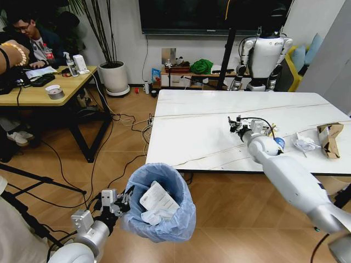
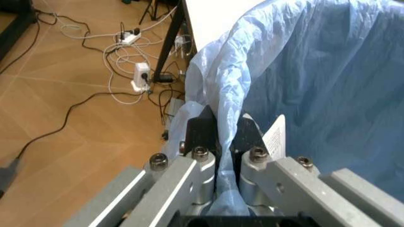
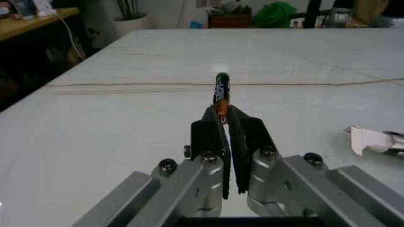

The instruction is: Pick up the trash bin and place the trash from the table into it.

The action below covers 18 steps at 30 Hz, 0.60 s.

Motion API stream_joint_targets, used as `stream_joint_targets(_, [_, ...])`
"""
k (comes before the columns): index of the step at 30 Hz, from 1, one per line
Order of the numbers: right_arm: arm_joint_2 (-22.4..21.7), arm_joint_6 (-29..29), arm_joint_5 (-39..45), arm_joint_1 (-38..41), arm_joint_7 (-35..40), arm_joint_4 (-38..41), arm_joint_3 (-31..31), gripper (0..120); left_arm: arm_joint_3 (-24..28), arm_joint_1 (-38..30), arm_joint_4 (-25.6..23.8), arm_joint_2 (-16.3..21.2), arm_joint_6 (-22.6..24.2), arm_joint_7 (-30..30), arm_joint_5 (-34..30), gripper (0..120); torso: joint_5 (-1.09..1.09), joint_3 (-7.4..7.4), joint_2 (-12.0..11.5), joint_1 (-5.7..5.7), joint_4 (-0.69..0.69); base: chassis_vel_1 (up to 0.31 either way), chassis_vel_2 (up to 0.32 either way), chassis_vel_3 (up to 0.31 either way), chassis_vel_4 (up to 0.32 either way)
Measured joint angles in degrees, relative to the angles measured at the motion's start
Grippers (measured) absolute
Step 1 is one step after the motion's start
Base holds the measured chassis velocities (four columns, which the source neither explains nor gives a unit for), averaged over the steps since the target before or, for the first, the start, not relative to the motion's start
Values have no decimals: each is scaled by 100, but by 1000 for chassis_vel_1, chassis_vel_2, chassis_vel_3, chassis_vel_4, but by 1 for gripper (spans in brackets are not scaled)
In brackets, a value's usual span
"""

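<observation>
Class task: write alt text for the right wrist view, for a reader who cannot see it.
The right gripper is shut on a small green and orange battery, held above the white marble-look table. A torn white wrapper lies on the table nearby.
</observation>
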Motion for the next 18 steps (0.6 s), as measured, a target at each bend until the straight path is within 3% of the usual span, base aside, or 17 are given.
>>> stream_joint_targets(4, [-247, -24, 122, -306, -91, 753, 29, 0, -125, 246, -131, -97, -9, 21, 73, 0, 0, 0, 0, 0, 1, 0, 0, 0, 0])
stream_joint_targets(8, [-569, 33, 156, -1052, -142, 2163, 209, 0, -264, 442, -328, -164, -20, 24, 129, 0, 2, 0, 1, -1, 9, 0, 0, 0, 0])
stream_joint_targets(9, [-569, 33, 156, -1052, -142, 2163, 209, 0, -264, 442, -328, -164, -20, 24, 129, 0, 2, 0, 1, -1, 9, 0, 0, 0, 0])
stream_joint_targets(15, [-1373, 409, 119, -2615, -373, 3604, 886, 0, -223, 385, -314, -77, -19, 5, 92, 0, 1, -1, 2, -2, -4, 0, 0, 0, 0])
stream_joint_targets(18, [-1523, 540, 35, -2966, -539, 3931, 1071, 0, -215, 359, -301, -70, -21, 11, 81, 0, -2, -1, 2, -2, -1, 0, 0, 0, 0])
